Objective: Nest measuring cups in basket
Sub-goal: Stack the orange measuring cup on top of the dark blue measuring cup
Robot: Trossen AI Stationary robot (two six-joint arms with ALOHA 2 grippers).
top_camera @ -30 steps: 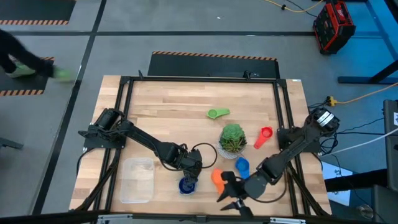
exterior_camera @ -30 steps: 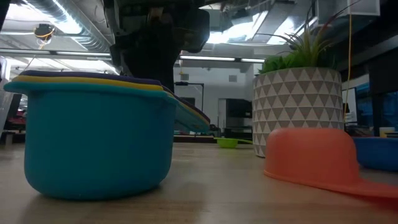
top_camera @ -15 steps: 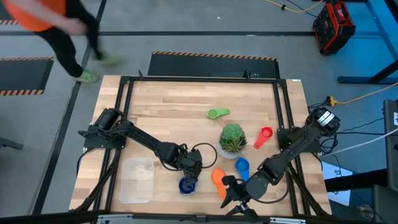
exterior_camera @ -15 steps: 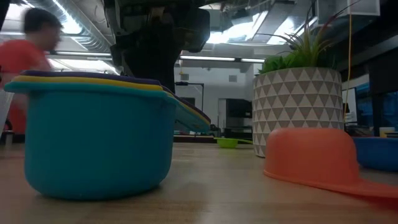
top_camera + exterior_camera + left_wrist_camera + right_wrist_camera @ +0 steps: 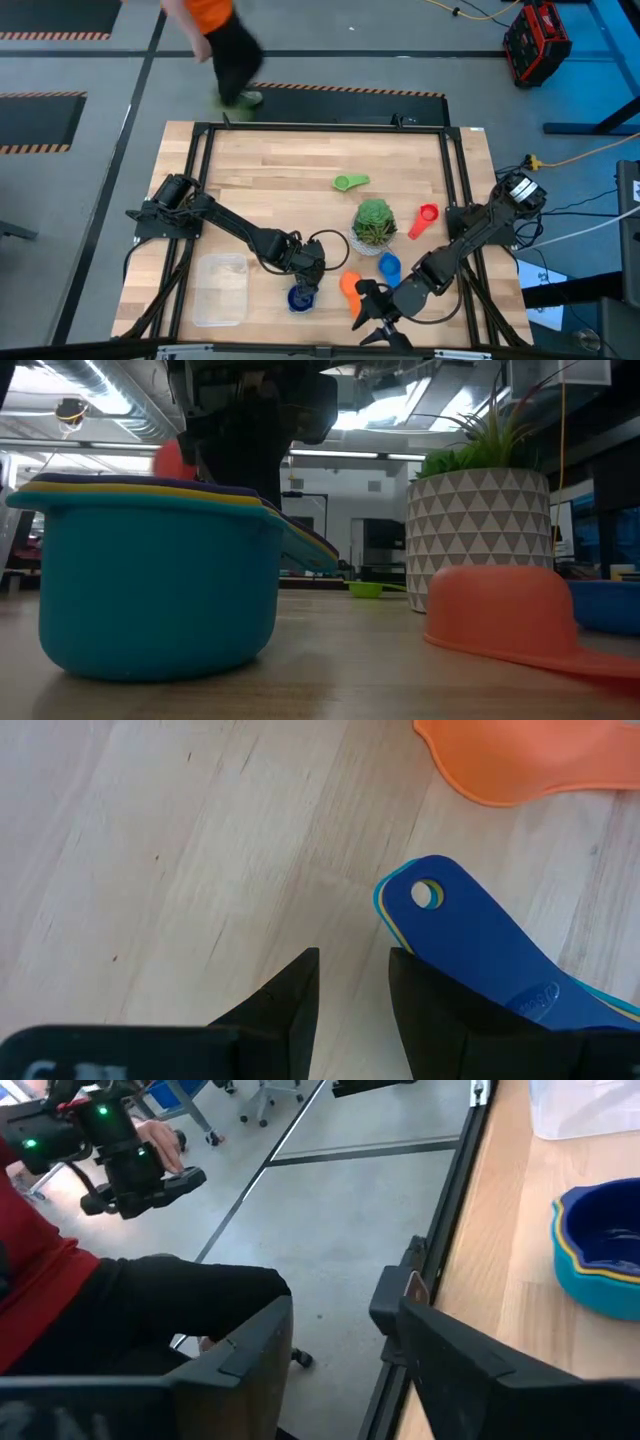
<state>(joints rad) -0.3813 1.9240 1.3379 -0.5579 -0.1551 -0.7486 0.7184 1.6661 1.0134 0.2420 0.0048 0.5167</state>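
Teal, yellow and dark blue measuring cups sit nested in one stack (image 5: 300, 297) on the wooden table (image 5: 280, 180), just right of the clear basket (image 5: 220, 288). The left gripper (image 5: 308, 281) hangs right above the stack; its fingers (image 5: 290, 1010) stand slightly parted beside the stacked blue handles (whether they pinch anything cannot be told). An orange cup (image 5: 349, 285) lies upside down next to the stack, a light blue cup (image 5: 389, 266) beyond it. A potted plant (image 5: 374, 223) stands between a green cup (image 5: 350, 182) and a red cup (image 5: 425, 217). The right gripper (image 5: 378, 322) hovers at the table's near edge, jaws apart and empty. A person in orange (image 5: 215, 30) passes behind.
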